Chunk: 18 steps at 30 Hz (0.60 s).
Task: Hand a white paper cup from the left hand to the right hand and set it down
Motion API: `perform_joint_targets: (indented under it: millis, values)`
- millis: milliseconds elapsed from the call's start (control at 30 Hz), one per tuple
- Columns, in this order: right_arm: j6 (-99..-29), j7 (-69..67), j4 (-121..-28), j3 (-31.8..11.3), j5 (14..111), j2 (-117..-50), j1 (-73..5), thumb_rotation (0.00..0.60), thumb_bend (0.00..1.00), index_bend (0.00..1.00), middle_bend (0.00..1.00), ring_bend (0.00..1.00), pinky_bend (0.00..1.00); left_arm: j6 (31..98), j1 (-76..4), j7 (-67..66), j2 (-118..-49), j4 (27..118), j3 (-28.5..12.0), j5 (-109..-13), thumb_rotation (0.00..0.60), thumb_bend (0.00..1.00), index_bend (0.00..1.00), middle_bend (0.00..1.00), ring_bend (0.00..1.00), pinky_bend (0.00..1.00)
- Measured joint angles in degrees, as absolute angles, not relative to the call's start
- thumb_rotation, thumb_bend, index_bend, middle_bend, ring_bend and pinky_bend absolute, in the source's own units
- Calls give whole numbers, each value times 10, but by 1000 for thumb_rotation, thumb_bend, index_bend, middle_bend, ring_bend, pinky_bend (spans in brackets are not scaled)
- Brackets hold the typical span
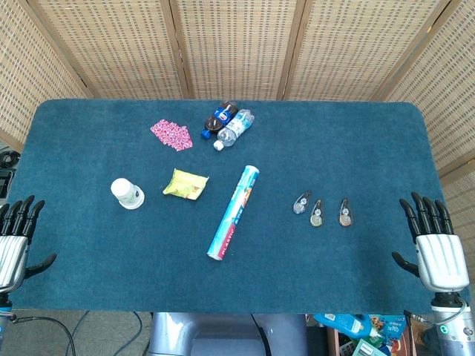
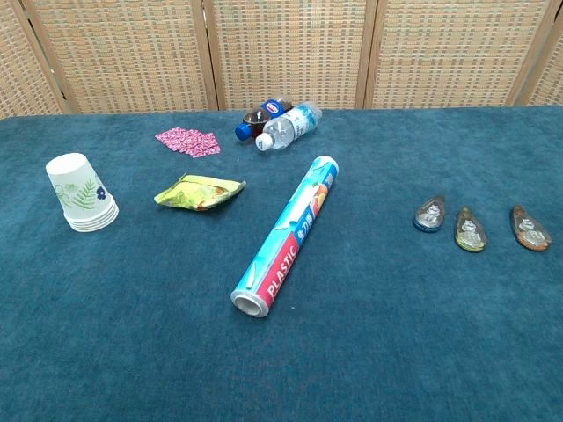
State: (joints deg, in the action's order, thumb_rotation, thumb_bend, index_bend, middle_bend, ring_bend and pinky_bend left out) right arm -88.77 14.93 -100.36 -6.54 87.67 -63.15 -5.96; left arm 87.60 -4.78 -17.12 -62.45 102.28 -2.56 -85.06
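Nearest the camera, both robot hands were seen at the counter's (image 1: 356, 282) front edge, the left robot hand (image 1: 15, 241) and the right robot hand (image 1: 438, 248) each empty with fingers spread. No step was judged begun: the white paper cup (image 2: 81, 193) was untouched. It was stood upside down, apparently as a small stack, leaf-printed, on the left side, beside a yellow packet (image 2: 199, 192). The next move was judged to call for the left robot hand to be brought over and closed around it.
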Motion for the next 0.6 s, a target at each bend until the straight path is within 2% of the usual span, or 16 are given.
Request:
perform_joint_targets:
  millis: [333,500,600]
  values:
    - [-885,143,-1004,-64,876,-629,-60,600,0,0,0,0,0,859,-60,-168,-627,1010,-30,-851,600,187,0,0,0,0]
    - [-881,143,-1002,-65,875,-631,-62,600,0,0,0,0,0,802,-112,-142,-640,960,-57,-845,600,191,0,0,0,12]
    - [-872,147,-1000,-66,868,-634,-66,600,0,0,0,0,0,749,-158,-117,-652,912,-73,-844,600,191,0,0,3,63]
